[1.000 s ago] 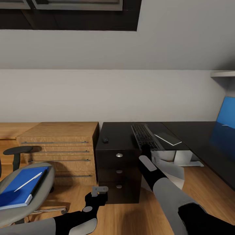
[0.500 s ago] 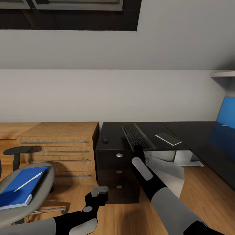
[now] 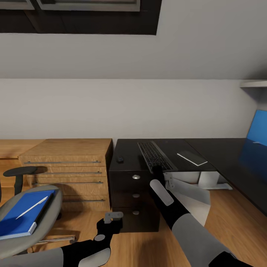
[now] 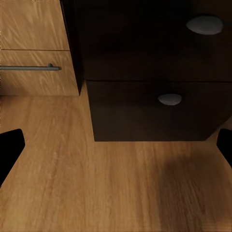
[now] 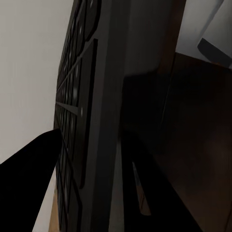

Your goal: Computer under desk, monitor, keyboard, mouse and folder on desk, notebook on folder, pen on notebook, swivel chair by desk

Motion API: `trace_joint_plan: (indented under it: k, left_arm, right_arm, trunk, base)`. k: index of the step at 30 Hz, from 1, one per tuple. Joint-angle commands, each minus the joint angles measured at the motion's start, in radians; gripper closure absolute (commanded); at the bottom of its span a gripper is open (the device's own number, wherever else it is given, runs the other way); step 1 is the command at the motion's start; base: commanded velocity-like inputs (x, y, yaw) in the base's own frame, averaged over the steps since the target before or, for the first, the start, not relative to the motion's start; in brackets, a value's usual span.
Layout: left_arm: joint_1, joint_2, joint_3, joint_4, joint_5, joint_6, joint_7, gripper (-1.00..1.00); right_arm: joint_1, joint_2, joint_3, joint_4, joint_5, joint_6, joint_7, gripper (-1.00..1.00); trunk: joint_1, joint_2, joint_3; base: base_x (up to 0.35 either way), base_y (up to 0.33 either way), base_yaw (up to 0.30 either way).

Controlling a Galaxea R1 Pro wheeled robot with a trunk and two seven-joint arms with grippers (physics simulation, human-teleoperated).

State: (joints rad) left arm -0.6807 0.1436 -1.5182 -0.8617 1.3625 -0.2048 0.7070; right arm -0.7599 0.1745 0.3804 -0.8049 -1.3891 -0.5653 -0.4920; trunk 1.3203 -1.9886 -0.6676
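Above the desk [image 3: 128, 154], right gripper [image 3: 156, 170] clamps keyboard [image 3: 154, 155].

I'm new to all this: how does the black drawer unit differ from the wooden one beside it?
The black drawer unit is glossy with round silver knobs; the wooden chest has long bar handles. The black unit carries a mouse; nothing shows on the chest's top. Both stand on the plank floor, side by side.
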Motion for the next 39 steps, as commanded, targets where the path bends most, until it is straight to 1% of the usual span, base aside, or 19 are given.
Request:
trace_joint_plan:
  k: [1, 5, 10, 18, 29, 39]
  left_arm:
    - [-0.002, 0.001, -0.005, -0.002, 0.008, -0.007, 0.003, -1.0]
    - [-0.002, 0.0, -0.005, -0.002, 0.008, -0.007, 0.003, -1.0]
    - [-0.002, -0.003, -0.006, -0.002, 0.008, -0.007, 0.003, -1.0]
    - [-0.002, -0.014, -0.006, -0.002, 0.009, -0.007, 0.003, -1.0]
    - [-0.002, -0.015, -0.007, -0.002, 0.009, -0.006, 0.003, -1.0]
    - [-0.002, -0.022, -0.007, -0.002, 0.009, -0.006, 0.003, -1.0]
  right_arm:
    - [-0.001, 0.0, 0.002, 0.003, -0.001, -0.003, -0.004, 1.0]
    - [-0.001, 0.0, 0.002, 0.007, -0.001, -0.002, -0.005, 1.0]
    - [-0.001, 0.0, 0.004, 0.009, -0.002, -0.002, -0.005, 1.0]
    - [-0.001, 0.0, 0.001, 0.01, -0.001, -0.002, -0.005, 1.0]
    - [-0.001, 0.0, 0.002, 0.014, -0.002, -0.003, -0.007, 1.0]
    - [-0.001, 0.0, 0.002, 0.051, -0.002, -0.004, -0.007, 1.0]
  trunk:
    - [0.0, -0.001, -0.001]
    - [0.0, -0.001, -0.001]
    - [0.0, -0.001, -0.001]
    - [0.0, -0.001, -0.001]
    - [0.0, -0.001, -0.001]
    - [0.0, -0.001, -0.001]
  base:
    - [0.033, 0.027, 0.0]
    - [0.014, 0.04, 0.0]
    - [0.003, 0.218, 0.0]
    - [0.02, 0.077, 0.0]
    - [0.009, 0.011, 0.0]
    - [0.0, 0.0, 0.0]
